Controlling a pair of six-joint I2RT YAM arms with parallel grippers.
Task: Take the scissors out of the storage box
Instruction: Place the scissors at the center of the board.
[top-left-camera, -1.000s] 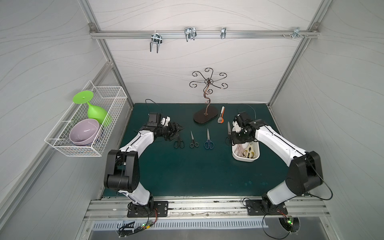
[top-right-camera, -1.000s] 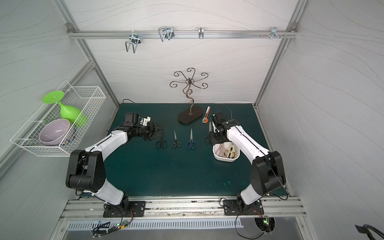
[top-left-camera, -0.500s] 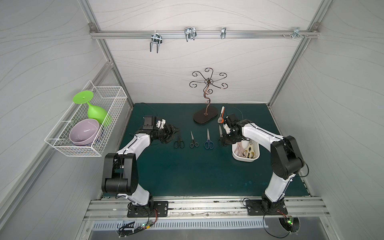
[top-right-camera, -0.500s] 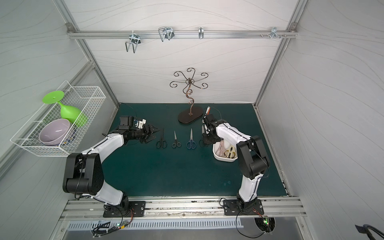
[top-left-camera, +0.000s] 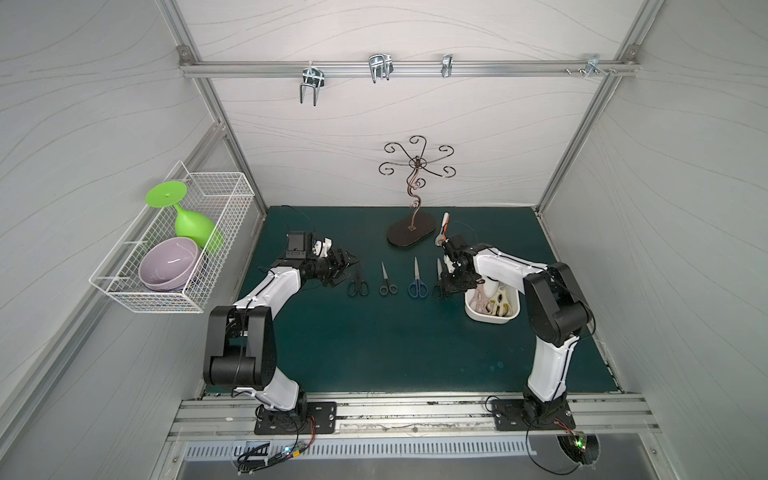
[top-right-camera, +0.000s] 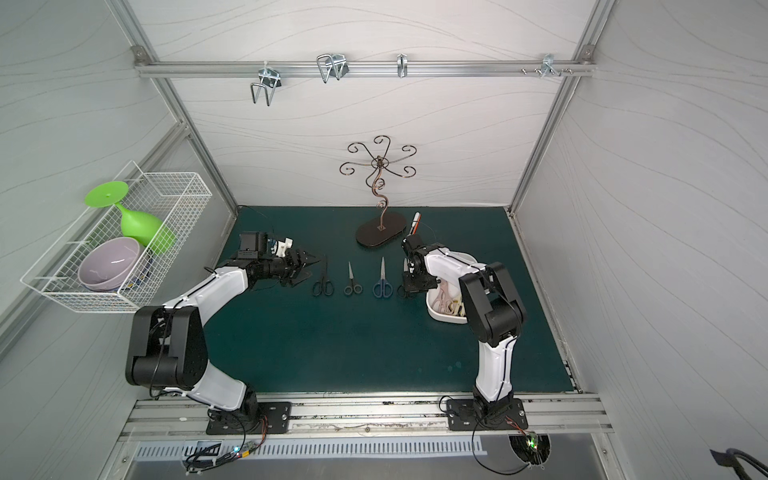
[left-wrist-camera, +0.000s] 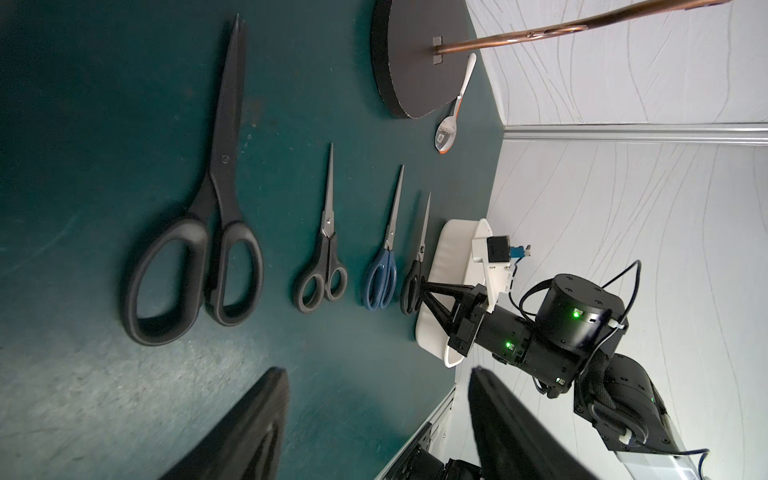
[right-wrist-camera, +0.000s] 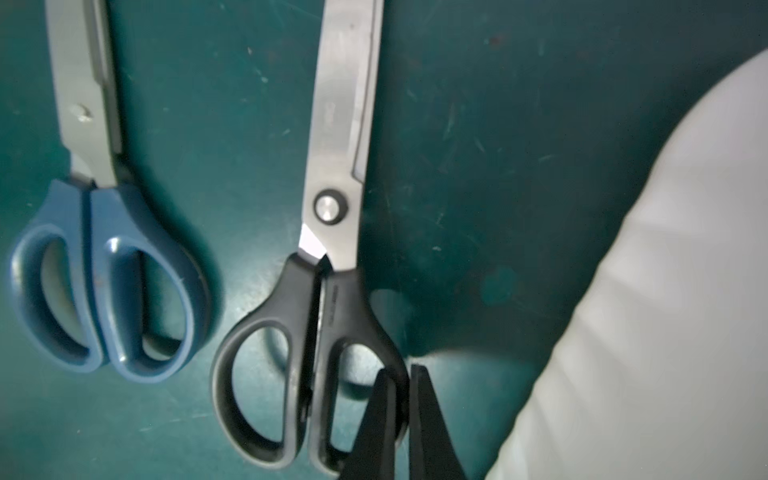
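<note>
Three pairs of scissors lie in a row on the green mat: a large black pair (top-left-camera: 357, 283) (left-wrist-camera: 212, 208), a small black-handled pair (top-left-camera: 387, 282) and a blue-handled pair (top-left-camera: 417, 281) (right-wrist-camera: 104, 270). A fourth black-handled pair (top-left-camera: 438, 276) (right-wrist-camera: 328, 249) lies to the right of the blue pair, low at the mat. My right gripper (right-wrist-camera: 405, 386) (top-right-camera: 409, 289) is shut on its outer handle ring. The white storage box (top-left-camera: 473, 311) (top-right-camera: 434, 313) stands just right of it with pink and cream-yellow scissors (top-left-camera: 492, 301) inside. My left gripper (left-wrist-camera: 377, 370) (top-left-camera: 351, 266) is open and empty beside the large black pair.
A copper wire stand on a dark oval base (top-left-camera: 411, 235) stands behind the row, with a white-and-orange tool (top-left-camera: 442, 226) beside it. A white wire basket (top-left-camera: 124, 291) with a lilac bowl and a green cup hangs on the left wall.
My right gripper has carried the black-handled pair left from beside the box and lowered it next to the blue pair. The left arm has barely shifted.
</note>
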